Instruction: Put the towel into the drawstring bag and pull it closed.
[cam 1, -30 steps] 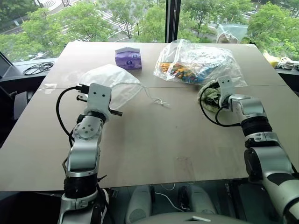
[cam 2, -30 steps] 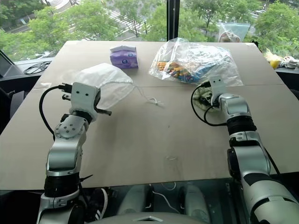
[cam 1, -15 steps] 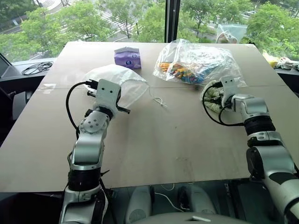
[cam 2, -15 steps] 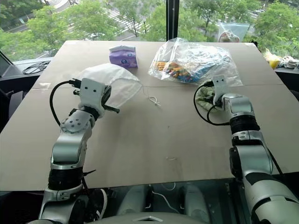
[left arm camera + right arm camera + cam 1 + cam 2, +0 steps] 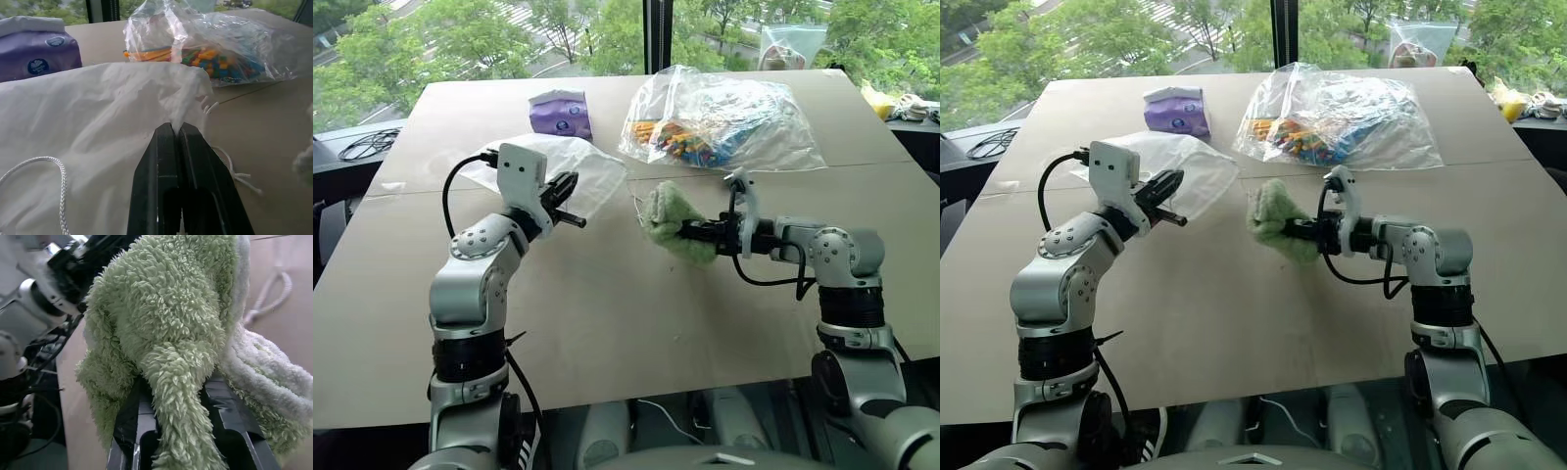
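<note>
from the head, my left pincer (image 5: 570,201) is pressed together on a pinch of the bag (image 5: 570,168), holding its fabric up off the surface (image 5: 607,313), toward the far left corner; i judge that is to keep the mouth raised so something can go in. my right pincer (image 5: 690,231) points level toward the left and pinches the towel (image 5: 668,217), which hangs in the air over the middle of the surface, just beside the bag's mouth but apart from it. a clear sack of coloured bits (image 5: 724,117) lies near the far edge, and a purple pack (image 5: 560,112) sits beyond the bag.

through my left wrist, the black fingers (image 5: 161,161) meet tight on a raised fold of the white fabric, and a loop of cord (image 5: 54,166) lies loose across the bag, so the drawstring is not yet pulled.

through my right wrist, the towel drapes thick over my fingers (image 5: 230,406), gripped near one end so the rest dangles free. i judge the stuffing step is at hand: the towel must travel into the mouth, which looks narrow for such a fluffy pad.
</note>
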